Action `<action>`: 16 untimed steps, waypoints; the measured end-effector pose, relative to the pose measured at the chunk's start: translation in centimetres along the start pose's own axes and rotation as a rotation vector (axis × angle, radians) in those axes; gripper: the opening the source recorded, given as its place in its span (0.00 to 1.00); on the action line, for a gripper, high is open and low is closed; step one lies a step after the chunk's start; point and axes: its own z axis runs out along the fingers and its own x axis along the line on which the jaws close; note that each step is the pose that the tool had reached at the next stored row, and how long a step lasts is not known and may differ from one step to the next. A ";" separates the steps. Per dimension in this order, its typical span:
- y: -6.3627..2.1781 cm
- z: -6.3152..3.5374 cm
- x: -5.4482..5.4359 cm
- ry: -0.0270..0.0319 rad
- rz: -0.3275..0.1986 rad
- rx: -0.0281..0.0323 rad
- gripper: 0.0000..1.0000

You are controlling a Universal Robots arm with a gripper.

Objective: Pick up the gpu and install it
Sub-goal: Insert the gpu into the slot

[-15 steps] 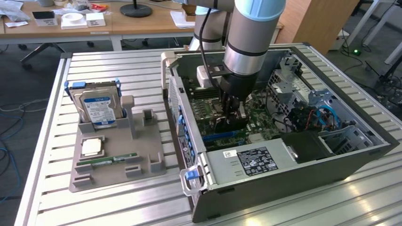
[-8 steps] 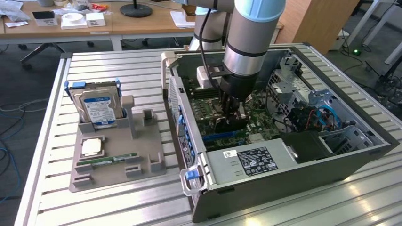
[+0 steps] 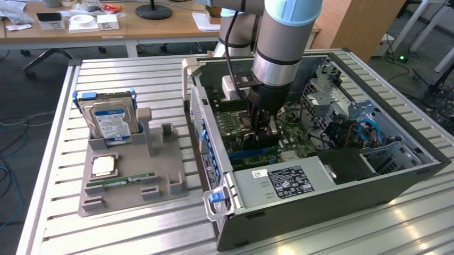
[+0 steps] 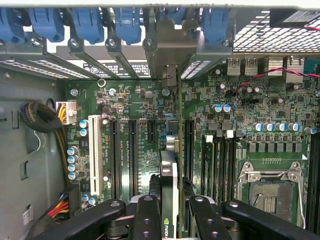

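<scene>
Black gripper fingers sit closest, partly closed and pinching the gpu by its two flat faces. It stands edge-on, down inside the open computer case, right over the black expansion slots of the green motherboard, its silvery bracket end toward the row of blue latches. Whether it is seated I cannot tell. Outside the case, on the exterior view's left, a hard drive stands in a gray fixture on the slatted table.
</scene>
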 end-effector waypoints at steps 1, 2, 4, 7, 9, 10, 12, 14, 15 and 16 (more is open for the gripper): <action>0.00 0.01 0.0 -0.0001 0.000 0.0001 0.27; 0.00 0.02 0.0 -0.0001 0.000 0.0001 0.27; 0.00 0.07 0.0 -0.0002 0.000 0.0001 0.27; 0.01 0.14 0.0 0.0001 0.000 0.0000 0.27; 0.01 0.13 0.0 0.0002 0.000 0.0000 0.27; 0.01 0.14 0.0 0.0000 0.000 0.0001 0.27; 0.01 0.15 0.0 -0.0008 0.000 0.0001 0.27; 0.01 0.14 0.1 -0.0008 0.000 0.0001 0.27; 0.01 0.14 0.1 -0.0009 0.000 0.0000 0.27; 0.01 0.14 0.2 -0.0009 0.000 0.0000 0.27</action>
